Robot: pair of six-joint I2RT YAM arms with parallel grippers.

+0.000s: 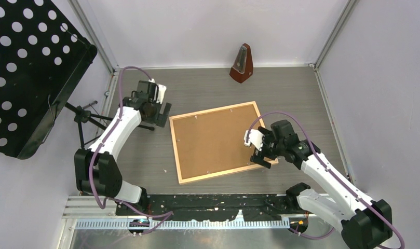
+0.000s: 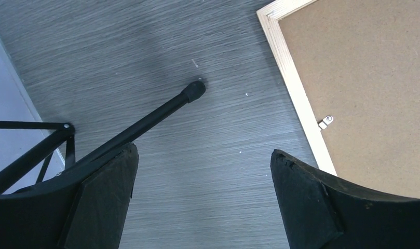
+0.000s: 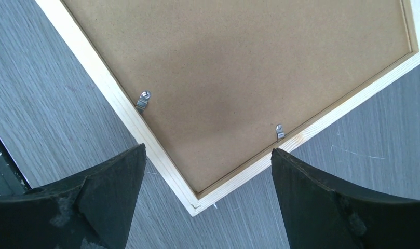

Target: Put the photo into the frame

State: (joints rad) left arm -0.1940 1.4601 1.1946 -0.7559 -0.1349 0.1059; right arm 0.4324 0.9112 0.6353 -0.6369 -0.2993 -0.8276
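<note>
The frame (image 1: 213, 110) is thin light wood and lies face down in the middle of the table. A plain brown backing board (image 1: 215, 140) fills it, held by small metal clips (image 3: 142, 101). The photo is hidden or out of view. My left gripper (image 1: 162, 114) is open and empty above the bare table, just left of the frame's far-left corner; its wrist view shows the frame's left moulding (image 2: 296, 88). My right gripper (image 1: 258, 150) is open and empty, hovering over the frame's near-right corner (image 3: 197, 205), its jaws straddling that corner from above.
A black perforated music stand (image 1: 26, 72) stands at the far left. One of its tripod legs (image 2: 161, 111) reaches towards my left gripper. A brown metronome (image 1: 242, 63) stands at the back wall. Walls close in the table on three sides.
</note>
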